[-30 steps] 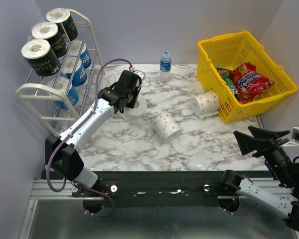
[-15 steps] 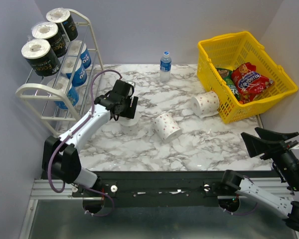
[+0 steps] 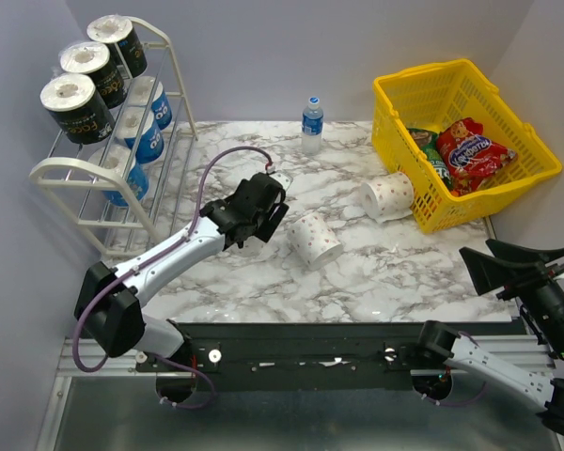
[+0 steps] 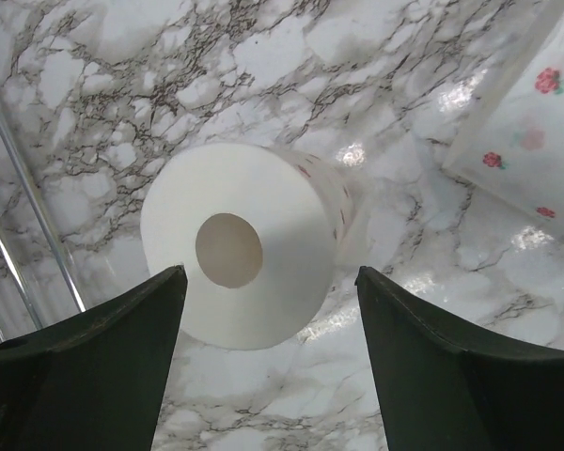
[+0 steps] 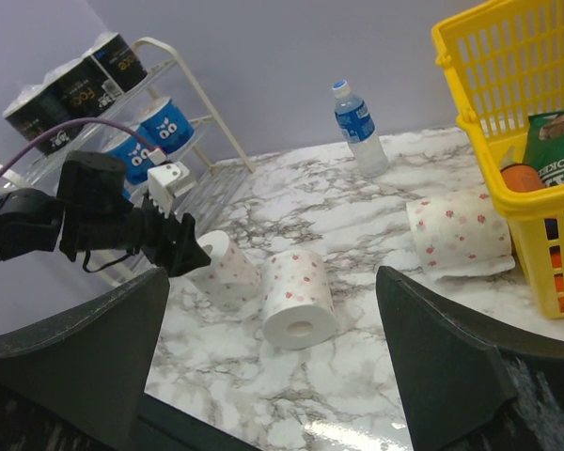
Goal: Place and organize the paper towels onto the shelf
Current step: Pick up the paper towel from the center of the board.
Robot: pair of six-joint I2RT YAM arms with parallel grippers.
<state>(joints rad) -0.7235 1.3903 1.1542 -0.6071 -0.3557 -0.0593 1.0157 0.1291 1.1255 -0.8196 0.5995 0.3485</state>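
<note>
A white paper towel roll with reddish dots [image 4: 235,244] lies on its side on the marble table, its end facing my left gripper [image 4: 270,272], which is open and just short of it, touching nothing. From the top view this gripper [image 3: 261,212] covers that roll. Two more dotted rolls [image 3: 313,240] [image 3: 387,195] lie to the right. The white shelf [image 3: 52,169] at the far left holds three black rolls [image 3: 75,106] on top and blue rolls [image 3: 143,136] below. My right gripper [image 3: 508,260] hangs open and empty off the table's near right corner.
A yellow basket [image 3: 423,73] with snack packs [image 3: 470,150] stands at the back right, one dotted roll against its left side. A small water bottle [image 3: 311,124] stands at the back middle. The shelf's bars [image 4: 28,216] run just left of the near roll.
My left gripper opened and let go of the dotted roll, then moved right; the roll now lies on the table. The right arm hardly moved.
</note>
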